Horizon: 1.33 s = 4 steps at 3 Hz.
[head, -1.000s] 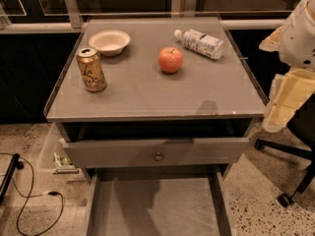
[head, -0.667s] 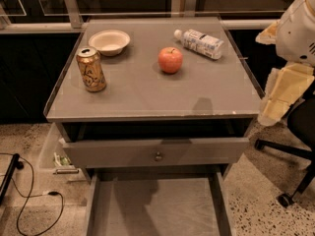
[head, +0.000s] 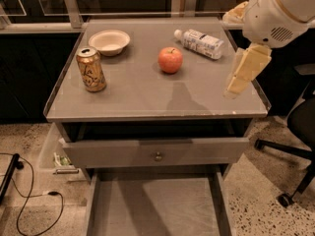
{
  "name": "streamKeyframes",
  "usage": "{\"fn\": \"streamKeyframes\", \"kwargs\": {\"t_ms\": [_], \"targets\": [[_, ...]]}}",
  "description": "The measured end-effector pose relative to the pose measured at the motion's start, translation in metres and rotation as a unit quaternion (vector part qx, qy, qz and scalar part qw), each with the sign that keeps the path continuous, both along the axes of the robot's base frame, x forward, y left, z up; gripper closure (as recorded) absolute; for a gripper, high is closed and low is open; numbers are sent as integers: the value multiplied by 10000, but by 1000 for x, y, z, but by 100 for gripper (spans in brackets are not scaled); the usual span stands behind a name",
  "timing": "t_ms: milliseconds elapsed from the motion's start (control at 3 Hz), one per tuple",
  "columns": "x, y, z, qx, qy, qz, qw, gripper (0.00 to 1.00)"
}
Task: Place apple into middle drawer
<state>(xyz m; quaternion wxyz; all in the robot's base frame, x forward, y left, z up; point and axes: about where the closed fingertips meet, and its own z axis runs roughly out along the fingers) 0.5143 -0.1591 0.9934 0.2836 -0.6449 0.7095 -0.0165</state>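
The red apple (head: 170,59) with yellowish patches sits upright on the grey cabinet top, right of its middle. The middle drawer (head: 155,208) is pulled out below, showing a flat grey floor and low side walls with nothing in it. My gripper (head: 244,72), cream-coloured, hangs from the white arm (head: 278,11) over the right part of the top, to the right of the apple and apart from it. It holds nothing that I can see.
A gold soda can (head: 91,69) stands at the left. A cream bowl (head: 109,41) sits at the back left. A plastic bottle (head: 198,43) lies at the back right. A drawer front with a round knob (head: 158,156) juts out slightly. An office chair base (head: 290,151) stands at the right.
The arm and gripper have moved left, from beside the cabinet's right edge to over the right part of the top. The apple and the other things have not moved.
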Motion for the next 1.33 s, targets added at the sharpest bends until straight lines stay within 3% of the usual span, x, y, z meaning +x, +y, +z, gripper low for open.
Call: {"fn": "streamKeyframes", "kwargs": {"t_ms": [333, 667, 1000, 1333], "targets": [[0, 0, 0, 5, -8, 3, 10000, 0], [19, 6, -13, 213, -231, 86, 9995, 0], [66, 16, -41, 690, -543, 189, 9960, 0], [110, 22, -70, 1169, -590, 181, 9912, 0]]}}
